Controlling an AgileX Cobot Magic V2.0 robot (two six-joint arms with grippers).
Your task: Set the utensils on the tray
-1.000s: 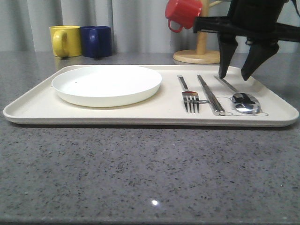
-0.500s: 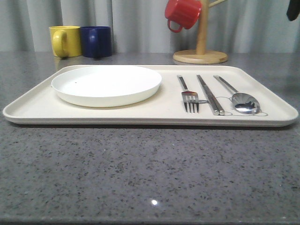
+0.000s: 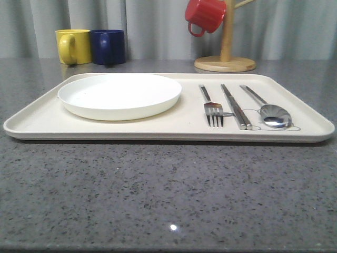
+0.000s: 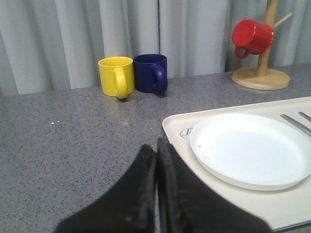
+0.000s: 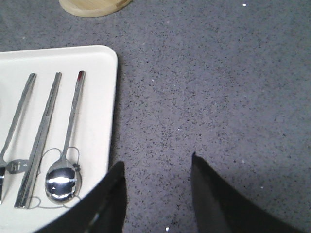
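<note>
Right wrist view: spoon [image 5: 62,177] just beside open tool [image 5: 156,180].

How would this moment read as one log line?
fork, chopsticks, spoon: on tray | left end effector: shut | right end effector: open, empty

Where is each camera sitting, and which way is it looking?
Front view: sits low at the table edge, looking forward across the tray toward the curtain.
Left wrist view: rides the left arm, facing the yellow mug and plate; the left gripper shows, shut.
Right wrist view: rides the right arm, looking down at the spoon and countertop; the right gripper shows, open.
Shared: front and right wrist views both show the spoon; front and left wrist both show the plate.
</note>
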